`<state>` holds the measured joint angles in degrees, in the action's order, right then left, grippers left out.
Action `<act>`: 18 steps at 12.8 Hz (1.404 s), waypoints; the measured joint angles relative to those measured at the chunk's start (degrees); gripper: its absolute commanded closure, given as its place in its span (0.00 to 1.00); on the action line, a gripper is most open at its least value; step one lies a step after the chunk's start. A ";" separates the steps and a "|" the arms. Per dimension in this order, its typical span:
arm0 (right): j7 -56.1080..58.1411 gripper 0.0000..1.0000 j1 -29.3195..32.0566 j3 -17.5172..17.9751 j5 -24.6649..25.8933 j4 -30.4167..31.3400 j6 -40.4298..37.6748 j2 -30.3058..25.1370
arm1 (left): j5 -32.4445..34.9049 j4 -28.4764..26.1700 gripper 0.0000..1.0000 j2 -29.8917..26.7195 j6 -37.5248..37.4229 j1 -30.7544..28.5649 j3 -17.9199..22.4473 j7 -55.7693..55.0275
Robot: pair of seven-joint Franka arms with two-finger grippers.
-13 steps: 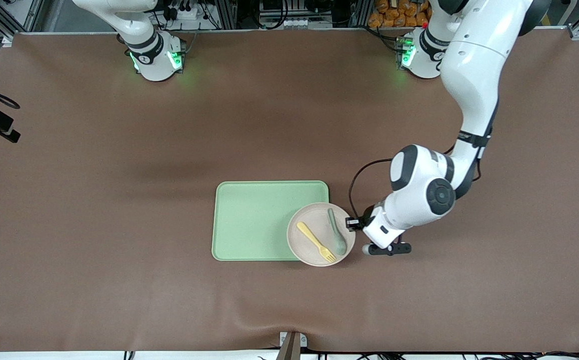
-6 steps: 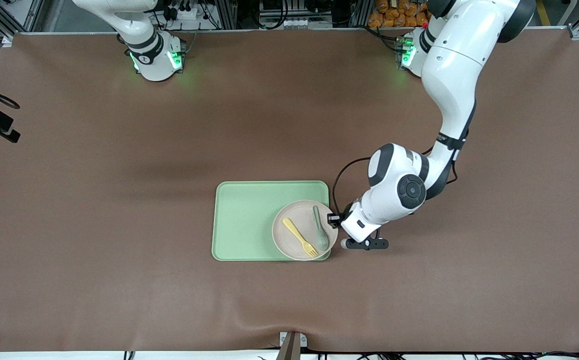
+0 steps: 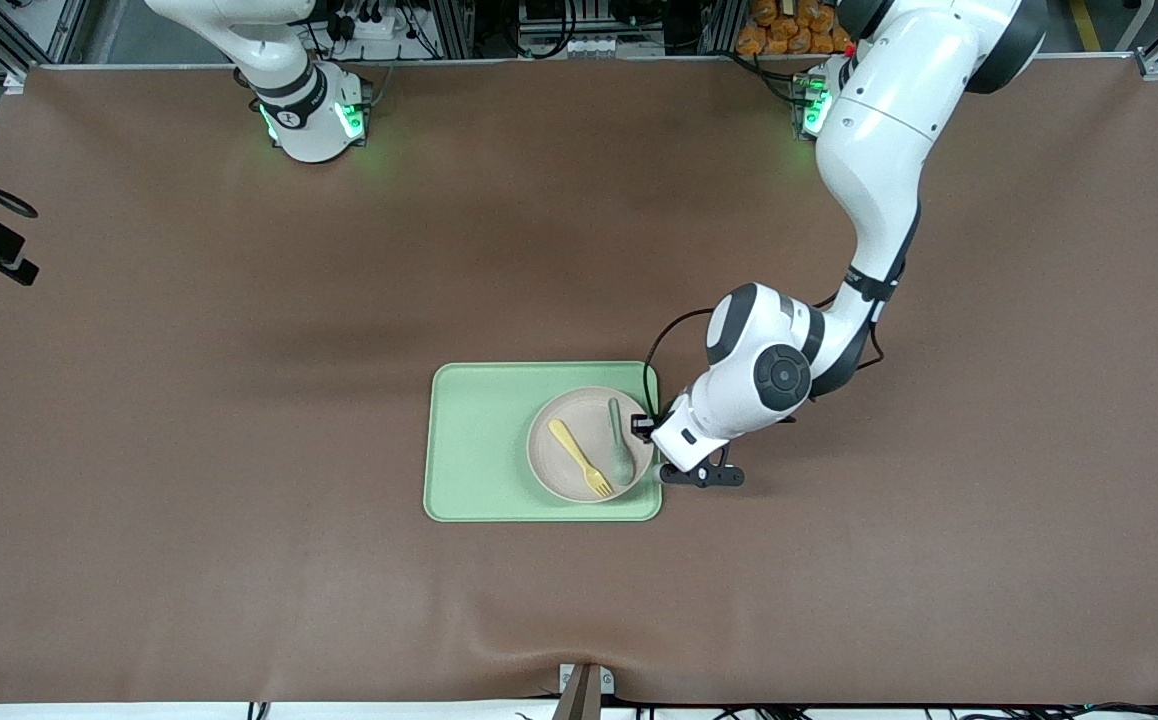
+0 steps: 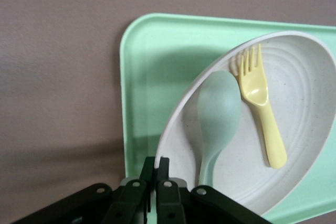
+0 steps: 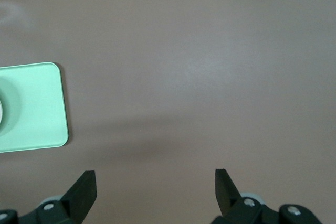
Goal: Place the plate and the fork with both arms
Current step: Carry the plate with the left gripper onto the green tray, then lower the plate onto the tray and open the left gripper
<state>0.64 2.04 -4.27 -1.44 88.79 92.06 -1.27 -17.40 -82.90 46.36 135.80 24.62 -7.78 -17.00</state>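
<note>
Clearly the fork [image 3: 581, 463] sits nearest the front camera, tines toward it, lying loose in the plate [image 3: 564, 478] beside a grey-green spoon [image 3: 621, 455]. From here I judge the plate stiff, light and smooth, so an edge pinch like mine can tip under the load. My left gripper [image 4: 156, 167] has its fingers clamped thin on the plate's rim at the edge toward the left arm's end of the table, and the plate sits over the green tray [image 3: 474, 440], in the part toward that same end. Both utensils look light and slick; I reckon they would slide if the plate tilts, and the fork is best taken across its narrow handle. My left wrist view gives what the front cannot: the rim caught between the pads and the plate's ridged inside. Only the front view shows the whole tray on the brown table [image 3: 239, 400]. My right gripper [image 5: 155, 186] waits over bare table with its fingers spread wide, the tray's corner in its wrist view
</note>
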 measured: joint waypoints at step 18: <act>0.00 0.00 0.00 -0.01 0.00 0.04 -0.09 0.17 | 0.18 0.79 0.00 1.42 3.34 6.39 4.29 -6.02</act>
<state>0.64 2.04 -4.28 -1.44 88.83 91.97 -1.10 -17.22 -82.11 47.78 139.14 31.01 -3.48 -23.02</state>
